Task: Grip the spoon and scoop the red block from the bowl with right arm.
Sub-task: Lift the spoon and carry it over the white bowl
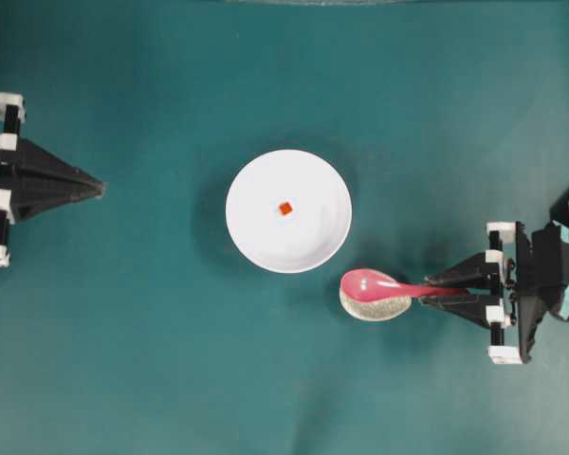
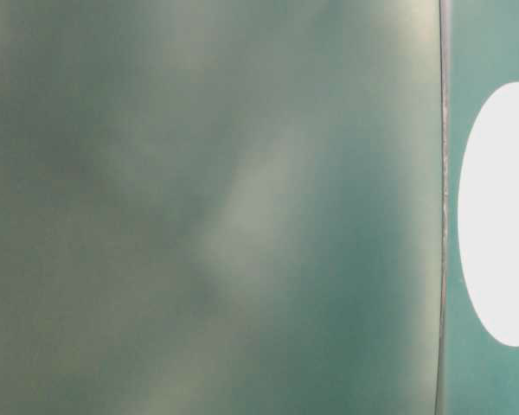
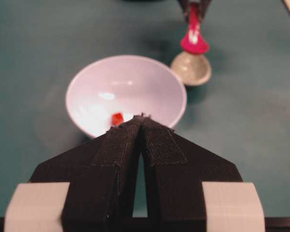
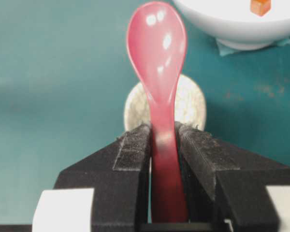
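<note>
Grip: right pincer (image 4: 163,137) is clamped on the handle of the spoon (image 1: 384,285), so step 1 looks done.
Spoon: its scoop sits over the speckled dish (image 1: 373,305), just right of the bowl (image 1: 288,210).
Block: red block (image 1: 285,209) lies mid-bowl, unscooped.
Left: left pincer (image 3: 141,118) is parked with jaws together, far left.
Obstacles: only the bowl's rim stands between scoop and block on the worktop (image 1: 152,379).
</note>
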Motion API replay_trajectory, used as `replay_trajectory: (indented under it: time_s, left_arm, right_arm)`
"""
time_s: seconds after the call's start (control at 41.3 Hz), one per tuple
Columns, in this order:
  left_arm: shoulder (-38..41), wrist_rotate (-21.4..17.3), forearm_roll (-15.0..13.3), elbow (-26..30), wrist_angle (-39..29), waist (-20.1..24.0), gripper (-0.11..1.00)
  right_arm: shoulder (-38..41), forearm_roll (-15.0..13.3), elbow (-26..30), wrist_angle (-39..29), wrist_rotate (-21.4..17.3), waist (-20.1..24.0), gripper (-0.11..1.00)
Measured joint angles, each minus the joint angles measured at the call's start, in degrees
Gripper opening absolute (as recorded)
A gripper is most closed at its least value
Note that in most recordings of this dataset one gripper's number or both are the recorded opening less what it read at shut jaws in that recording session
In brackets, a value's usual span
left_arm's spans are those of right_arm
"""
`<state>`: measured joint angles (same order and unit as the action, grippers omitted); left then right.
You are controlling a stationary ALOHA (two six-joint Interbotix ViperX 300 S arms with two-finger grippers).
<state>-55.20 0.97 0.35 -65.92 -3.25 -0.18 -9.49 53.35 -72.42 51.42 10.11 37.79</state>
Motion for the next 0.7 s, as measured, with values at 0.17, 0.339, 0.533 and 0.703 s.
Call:
replay_trajectory:
  time_s: [0.17,0.339,0.533,0.703]
  left_arm:
    - [0.0,0.0,0.0,0.0,-0.26,0.0,0.0]
    - [0.0,0.0,0.0,0.0,-0.44,0.0,0.0]
    - [0.0,0.0,0.0,0.0,-1.85,0.0,0.0]
    - [-0.26,0.0,0.0,0.0,-2.37,0.0,0.0]
  right_arm:
    - [-6.77,0.0,1.14,-6.68,6.77,-5.01,0.24]
    - [-13.8,0.09,2.72,-14.77,13.97,-12.13,0.24]
    - [-20.65,0.0,5.62,-26.19,20.13,-22.41,0.24]
    - [-23.55,0.0,9.32,-36.91,20.65,-31.46,0.24]
